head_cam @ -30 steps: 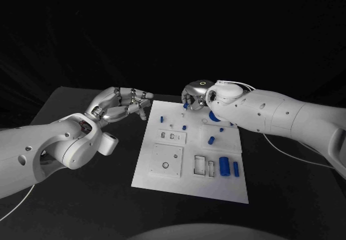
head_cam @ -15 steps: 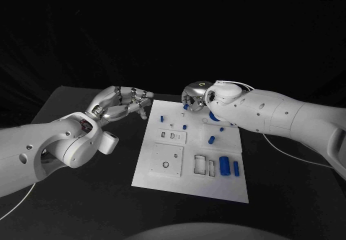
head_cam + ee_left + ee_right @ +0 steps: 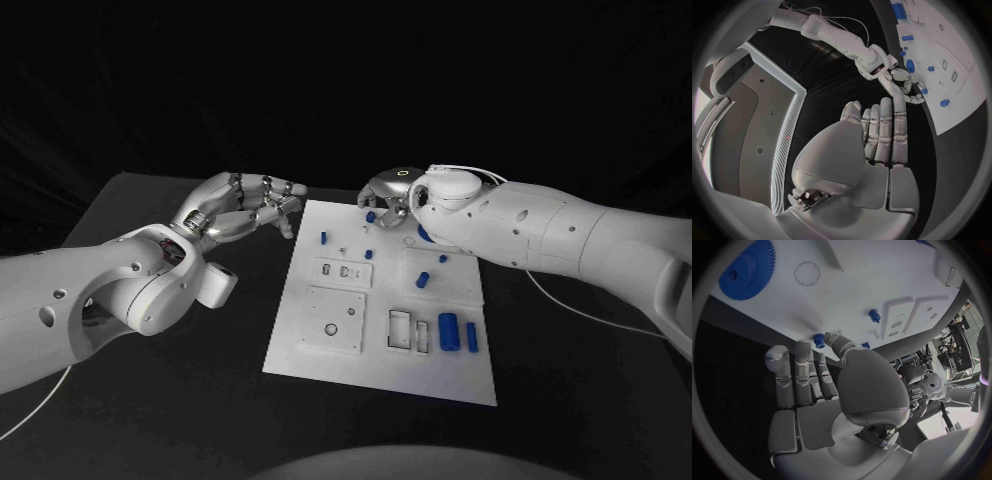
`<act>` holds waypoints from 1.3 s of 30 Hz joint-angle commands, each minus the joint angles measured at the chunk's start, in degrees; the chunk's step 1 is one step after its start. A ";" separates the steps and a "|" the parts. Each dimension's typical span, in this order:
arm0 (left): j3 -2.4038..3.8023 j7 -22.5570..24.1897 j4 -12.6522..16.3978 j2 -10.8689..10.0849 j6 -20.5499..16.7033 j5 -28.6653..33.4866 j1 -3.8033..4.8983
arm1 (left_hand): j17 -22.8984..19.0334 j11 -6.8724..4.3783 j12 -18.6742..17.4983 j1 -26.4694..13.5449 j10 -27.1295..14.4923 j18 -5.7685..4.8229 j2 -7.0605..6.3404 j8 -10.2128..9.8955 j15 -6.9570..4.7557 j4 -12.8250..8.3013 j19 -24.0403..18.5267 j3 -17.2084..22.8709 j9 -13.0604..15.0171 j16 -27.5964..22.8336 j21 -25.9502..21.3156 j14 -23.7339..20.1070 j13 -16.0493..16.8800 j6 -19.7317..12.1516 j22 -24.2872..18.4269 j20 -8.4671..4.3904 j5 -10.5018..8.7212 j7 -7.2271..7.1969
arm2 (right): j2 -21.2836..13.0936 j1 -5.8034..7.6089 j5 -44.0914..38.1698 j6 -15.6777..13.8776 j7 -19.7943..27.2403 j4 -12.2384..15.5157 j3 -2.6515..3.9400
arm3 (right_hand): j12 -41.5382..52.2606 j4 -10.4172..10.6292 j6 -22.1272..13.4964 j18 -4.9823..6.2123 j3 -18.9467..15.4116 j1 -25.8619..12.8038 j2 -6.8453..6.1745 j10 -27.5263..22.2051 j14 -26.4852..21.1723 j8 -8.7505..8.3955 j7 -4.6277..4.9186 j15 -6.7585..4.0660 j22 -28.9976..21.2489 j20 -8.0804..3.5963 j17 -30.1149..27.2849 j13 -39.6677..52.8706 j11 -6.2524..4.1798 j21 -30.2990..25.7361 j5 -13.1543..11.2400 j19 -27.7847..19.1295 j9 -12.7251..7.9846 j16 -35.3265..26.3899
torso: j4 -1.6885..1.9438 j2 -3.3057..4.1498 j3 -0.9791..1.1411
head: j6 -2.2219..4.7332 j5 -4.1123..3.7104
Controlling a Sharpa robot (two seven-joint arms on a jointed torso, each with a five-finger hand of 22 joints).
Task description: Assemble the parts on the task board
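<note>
Right hand [image 3: 387, 194] sits over the far edge of the task board [image 3: 378, 375], fingertip touching a small blue part [image 3: 819, 341] — looks just released, hard to be sure. Left hand [image 3: 238, 207] hovers just off the board's left edge, fingers loosely curled, holding nothing.

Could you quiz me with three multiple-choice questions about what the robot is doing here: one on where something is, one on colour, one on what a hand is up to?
1. Where is the right robot hand?
A. over the task board's far edge
B. off the table
C. at the near corner

2. What colour is the gear?
A. red
B. blue
C. green

3. The left robot hand is:
A. holding a part
B. pressing the board
C. empty beside the task board

Answers: 1 A, it is down there; 2 B, plainly blue; 3 C, its fingers hold nothing.
</note>
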 commanded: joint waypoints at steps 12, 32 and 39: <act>0.03 0.07 -0.26 0.24 0.87 -0.16 0.00 | -0.14 0.19 -0.40 0.15 -0.15 0.53 -0.50 -0.33 0.14 -0.06 -0.47 0.31 -0.09 -0.34 -0.36 -0.24 -0.11 0.06 -0.07 -0.13 0.26 0.09 | -2.54 -0.10 -1.25 -8.25 1.02 2.16 -0.01 | -5.23 0.78 -3.55 1.20 -6.61 0.39 0.95 -2.53 -1.72 -0.15 -1.48 0.43 -0.34 1.25 -0.60 0.70 0.40 -3.33 -6.39 -0.51 -8.81 0.25 | -0.09 -0.01 -0.06 | 0.58 -0.15; 0.01 0.01 -1.02 0.52 1.24 -0.16 -0.36 | -0.18 0.20 -0.44 0.17 -0.19 0.53 -0.47 -0.36 0.16 -0.07 -0.50 0.37 -0.08 -0.39 -0.40 -0.25 -0.14 0.04 -0.08 -0.12 0.28 0.09 | -21.61 2.16 3.38 -16.74 1.18 20.62 -0.14 | 70.03 7.55 7.35 3.83 -12.56 -1.15 1.88 48.17 19.88 0.12 5.10 1.52 -8.09 4.52 44.66 59.07 -0.30 -24.44 -10.27 -17.91 -12.78 26.12 | -0.52 -0.13 0.08 | 0.75 0.14; 0.01 -0.02 -1.52 1.15 1.61 -0.16 -0.63 | -0.24 0.20 -0.48 0.35 -0.22 0.53 -0.32 -0.40 0.16 -0.11 -0.54 0.60 -0.08 -0.46 -0.48 -0.24 -0.17 0.01 -0.08 -0.11 0.33 0.08 | -23.59 1.36 3.23 -12.48 -1.56 20.61 -0.31 | 72.48 10.53 9.46 -0.64 -14.81 -3.98 2.04 53.30 26.91 1.54 6.77 1.36 11.43 1.50 50.07 61.30 -0.60 3.40 -8.08 6.10 -8.01 28.59 | -0.54 -0.15 -0.02 | 1.01 0.14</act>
